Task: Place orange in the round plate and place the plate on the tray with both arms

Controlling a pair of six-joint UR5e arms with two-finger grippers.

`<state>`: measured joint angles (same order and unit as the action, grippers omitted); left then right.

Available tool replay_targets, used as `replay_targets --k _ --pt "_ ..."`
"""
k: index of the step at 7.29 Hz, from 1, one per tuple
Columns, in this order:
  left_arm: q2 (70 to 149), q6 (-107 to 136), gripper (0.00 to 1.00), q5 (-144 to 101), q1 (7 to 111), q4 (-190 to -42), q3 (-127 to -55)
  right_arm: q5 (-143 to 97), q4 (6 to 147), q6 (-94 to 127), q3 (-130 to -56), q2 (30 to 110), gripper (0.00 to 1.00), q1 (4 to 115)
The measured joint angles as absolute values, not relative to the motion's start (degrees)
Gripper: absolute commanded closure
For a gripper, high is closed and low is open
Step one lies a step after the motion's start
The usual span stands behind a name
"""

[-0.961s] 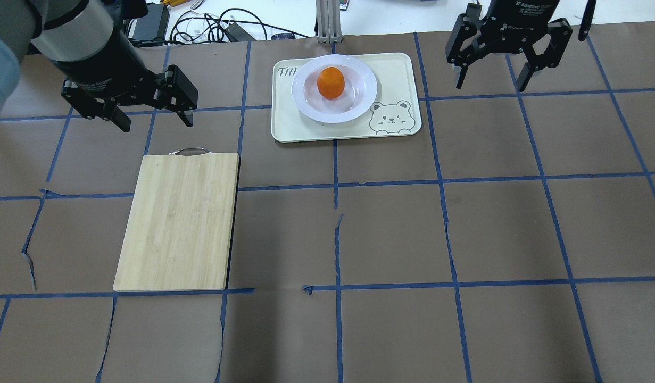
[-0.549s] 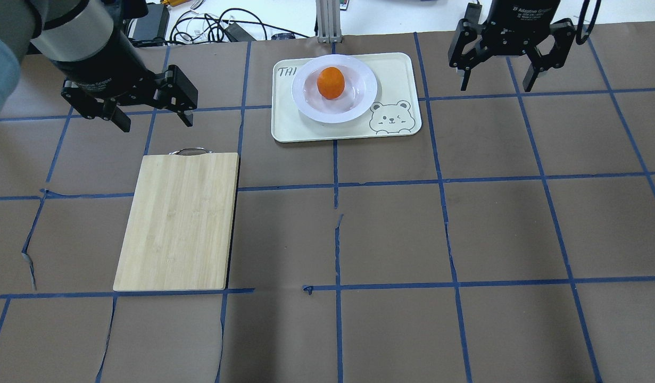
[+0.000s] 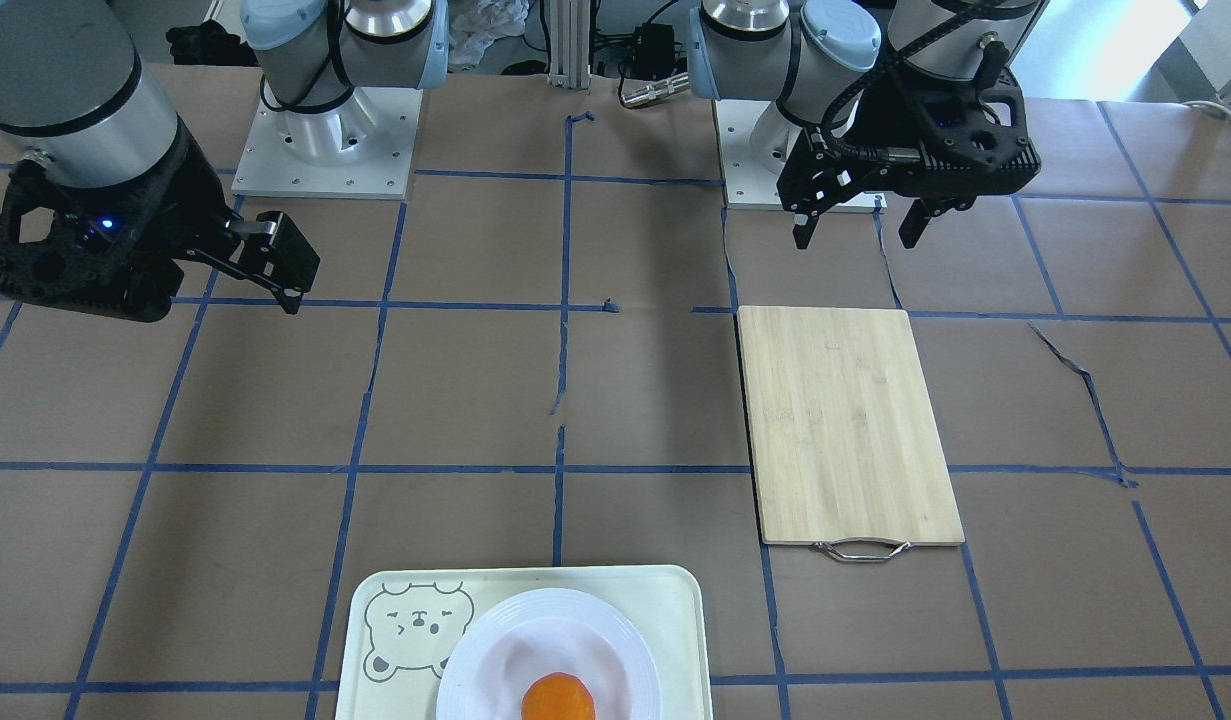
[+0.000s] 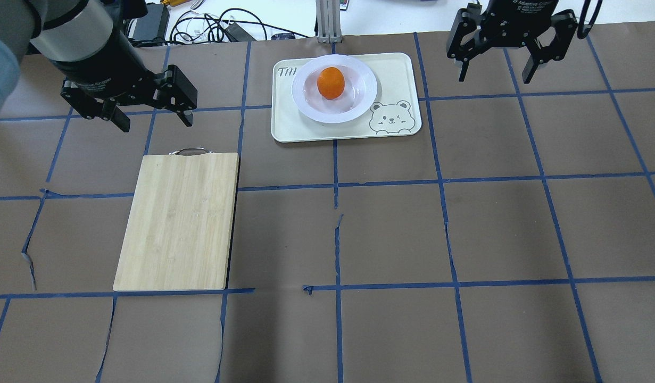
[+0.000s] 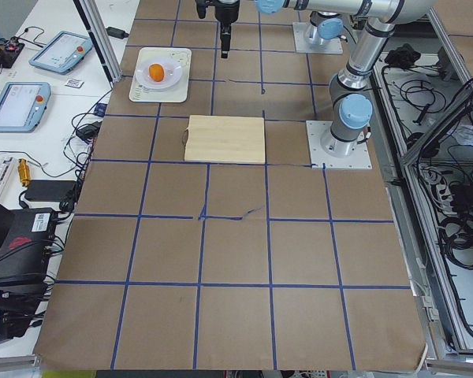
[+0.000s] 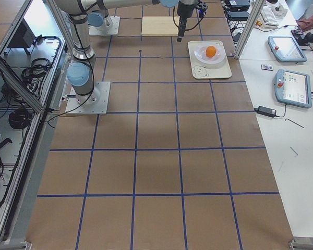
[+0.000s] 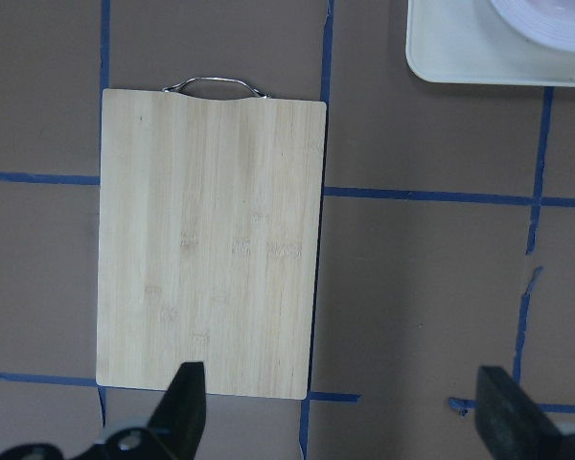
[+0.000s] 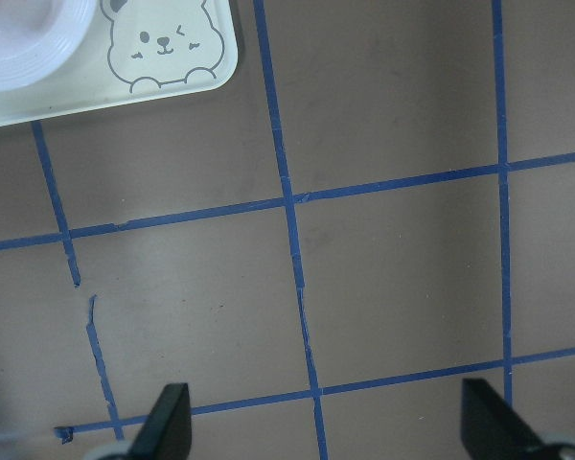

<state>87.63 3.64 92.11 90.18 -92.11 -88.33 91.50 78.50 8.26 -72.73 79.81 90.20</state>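
Note:
The orange point(image 4: 330, 82) rests in the well of the round plate point(image 4: 359, 103), and the plate stands on the cream tray point(image 4: 295, 127) with the bear face, at the far middle of the table. The front-facing view cuts off part of the orange point(image 3: 558, 700) and the plate point(image 3: 475, 650) at its bottom edge. My left gripper point(image 4: 157, 125) hangs open and holds nothing, left of the tray and above the board's handle end. My right gripper point(image 4: 494, 80) is open with nothing in it, right of the tray near the far edge. Both wrist views show spread fingers, the left with the cutting board in view and the right with mostly bare table.
A bamboo cutting board point(image 4: 178, 221) with a metal handle lies at the left middle of the table. Cables and a metal post point(image 4: 327, 21) sit beyond the far edge. Brown paper with blue tape lines covers the table.
My right gripper has drifted a little toward the far edge and to the right, still open. The left gripper, the plate and the orange have not moved.

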Motion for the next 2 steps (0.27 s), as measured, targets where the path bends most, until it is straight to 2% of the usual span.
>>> replay_targets --k 2 --pt "87.6 3.7 0.00 92.1 90.2 -92.1 -88.3 91.4 78.5 8.2 -72.9 80.3 0.00 90.2"
